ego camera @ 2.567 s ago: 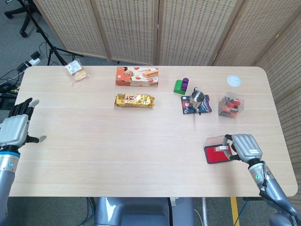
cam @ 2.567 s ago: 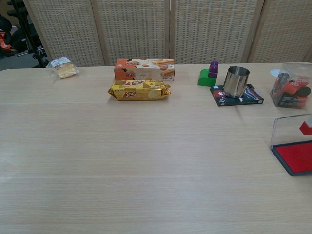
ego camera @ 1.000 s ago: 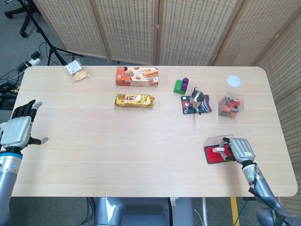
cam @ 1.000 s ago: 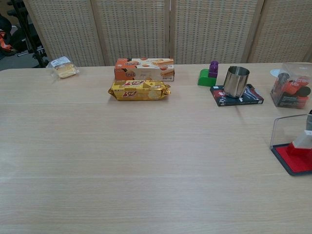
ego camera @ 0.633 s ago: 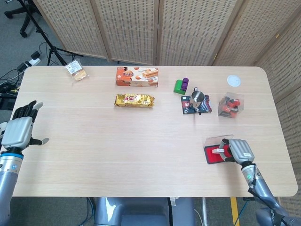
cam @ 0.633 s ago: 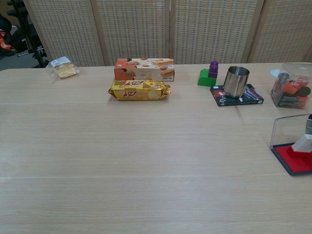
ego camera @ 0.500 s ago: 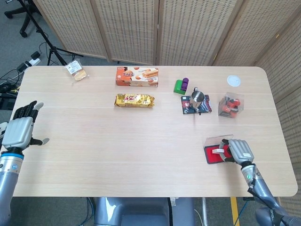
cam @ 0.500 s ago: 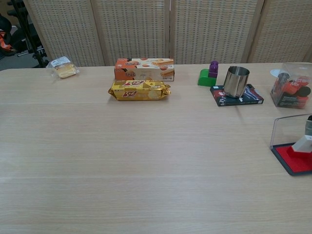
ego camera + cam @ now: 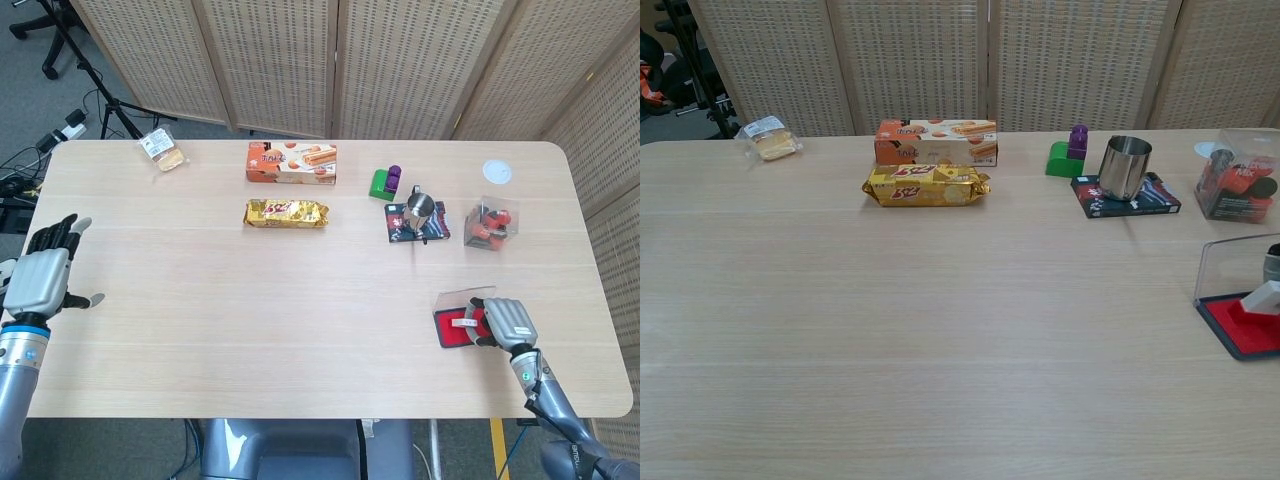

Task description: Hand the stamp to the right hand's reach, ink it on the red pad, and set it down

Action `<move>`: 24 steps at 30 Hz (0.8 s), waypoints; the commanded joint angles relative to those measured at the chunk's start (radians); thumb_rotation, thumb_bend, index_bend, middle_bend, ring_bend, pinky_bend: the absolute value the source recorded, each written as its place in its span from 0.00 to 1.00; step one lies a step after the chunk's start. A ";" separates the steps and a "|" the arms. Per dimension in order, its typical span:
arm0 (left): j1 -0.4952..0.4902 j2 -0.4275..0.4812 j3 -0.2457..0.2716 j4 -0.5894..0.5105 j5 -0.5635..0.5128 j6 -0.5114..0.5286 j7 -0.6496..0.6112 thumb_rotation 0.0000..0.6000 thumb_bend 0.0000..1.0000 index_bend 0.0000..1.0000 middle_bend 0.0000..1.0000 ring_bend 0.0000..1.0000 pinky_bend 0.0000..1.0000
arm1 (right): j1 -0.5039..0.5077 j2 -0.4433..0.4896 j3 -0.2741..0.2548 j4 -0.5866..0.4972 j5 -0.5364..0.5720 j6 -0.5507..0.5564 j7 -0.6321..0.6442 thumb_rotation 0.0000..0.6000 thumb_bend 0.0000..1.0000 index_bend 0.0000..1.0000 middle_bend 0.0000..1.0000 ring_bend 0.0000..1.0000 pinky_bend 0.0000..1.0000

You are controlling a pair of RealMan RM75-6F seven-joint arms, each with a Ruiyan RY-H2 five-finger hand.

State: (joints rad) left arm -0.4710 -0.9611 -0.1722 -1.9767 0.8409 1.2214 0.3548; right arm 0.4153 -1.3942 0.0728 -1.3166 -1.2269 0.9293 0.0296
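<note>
While the right hand [image 9: 505,322] is gripping the stamp [image 9: 1262,296] on the red pad [image 9: 455,329] nr the table's right edge, the left hand [image 9: 40,274], fingers spread, is hovering at the left edge; biscuit pack [image 9: 926,186] w/ unreadable print.

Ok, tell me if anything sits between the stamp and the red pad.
Nothing visible does. The right hand holds the stamp directly at the red pad; the pad's clear lid stands open behind it, out of the way.
</note>
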 commanded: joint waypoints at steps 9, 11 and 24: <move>0.002 0.002 -0.001 -0.002 0.003 0.001 -0.004 1.00 0.10 0.00 0.00 0.00 0.00 | 0.011 0.024 0.012 -0.039 0.010 -0.003 -0.036 1.00 0.54 0.58 1.00 1.00 1.00; 0.003 0.003 -0.001 -0.003 0.005 0.002 -0.005 1.00 0.10 0.00 0.00 0.00 0.00 | 0.017 0.027 0.014 -0.048 0.020 -0.010 -0.058 1.00 0.54 0.58 1.00 1.00 1.00; 0.008 0.016 -0.004 -0.004 0.010 -0.006 -0.027 1.00 0.10 0.00 0.00 0.00 0.00 | 0.024 0.063 0.025 -0.149 0.101 -0.006 -0.165 1.00 0.54 0.58 1.00 1.00 1.00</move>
State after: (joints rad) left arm -0.4632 -0.9451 -0.1762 -1.9802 0.8510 1.2160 0.3283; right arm 0.4443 -1.3440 0.0954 -1.4446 -1.1233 0.9111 -0.1366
